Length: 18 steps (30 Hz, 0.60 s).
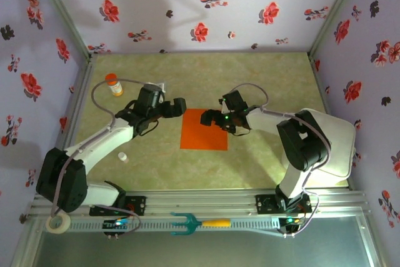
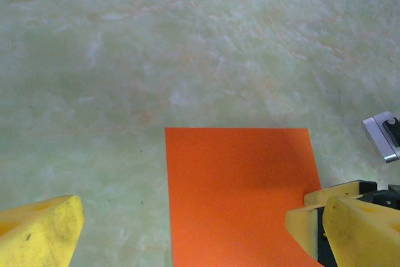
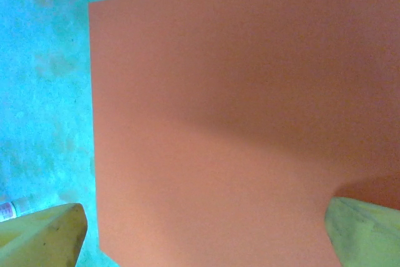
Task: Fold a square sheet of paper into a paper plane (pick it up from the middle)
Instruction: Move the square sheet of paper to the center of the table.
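At the centre of the table, between the two arms, the square sheet of paper lies flat and unfolded, well apart from the orange-capped bottle at the far left. Being square, it has no long axis; its edges run roughly parallel to the table's edges, and no corner points anywhere in particular. It looks thin, very light and floppy, so it will probably slide on the smooth surface instead of lifting, and any pinch is likely to leave a crease. The middle is the place to take hold, since pinching there could raise a small ridge to grip, whereas a flat edge gives the fingers nothing to get under. The left end effector is spread wide, with its yellow fingers straddling the sheet's far left corner. The right end effector is also wide open over the far right part, holding nothing. The left one does not touch the paper; whether the right one does cannot be told.
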Each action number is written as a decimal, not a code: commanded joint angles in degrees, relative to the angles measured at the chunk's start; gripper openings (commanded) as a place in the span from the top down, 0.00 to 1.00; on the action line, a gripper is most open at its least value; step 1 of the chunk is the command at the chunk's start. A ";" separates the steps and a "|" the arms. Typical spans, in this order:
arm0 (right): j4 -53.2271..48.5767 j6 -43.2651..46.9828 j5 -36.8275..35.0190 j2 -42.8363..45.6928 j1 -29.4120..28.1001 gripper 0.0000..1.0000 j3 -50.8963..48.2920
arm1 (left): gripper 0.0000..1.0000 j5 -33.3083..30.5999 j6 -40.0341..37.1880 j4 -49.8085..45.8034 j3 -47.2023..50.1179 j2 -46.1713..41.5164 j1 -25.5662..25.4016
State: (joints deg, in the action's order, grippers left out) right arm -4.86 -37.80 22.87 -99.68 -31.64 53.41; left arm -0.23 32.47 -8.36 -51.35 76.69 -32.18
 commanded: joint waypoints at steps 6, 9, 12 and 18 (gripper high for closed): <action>-7.00 -4.54 -10.29 14.47 2.78 0.01 -5.54 | 0.09 3.44 -0.13 -6.26 -4.08 2.10 -2.02; -7.75 -6.30 -12.90 19.01 4.39 0.01 -8.05 | 0.12 3.44 0.20 -11.26 -8.02 6.02 -3.32; -10.25 -6.39 -15.06 22.11 5.48 0.01 -9.48 | 0.13 3.43 1.18 -13.49 -9.65 9.14 -5.64; -9.20 -7.70 -16.66 26.87 5.89 0.01 -14.07 | 0.14 1.53 2.67 -18.30 -16.65 18.85 -10.47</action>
State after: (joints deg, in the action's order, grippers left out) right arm -12.80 -43.77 8.80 -74.61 -26.13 40.97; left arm 2.13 33.17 -21.91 -64.05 91.29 -40.75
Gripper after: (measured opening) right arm 0.993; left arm 0.861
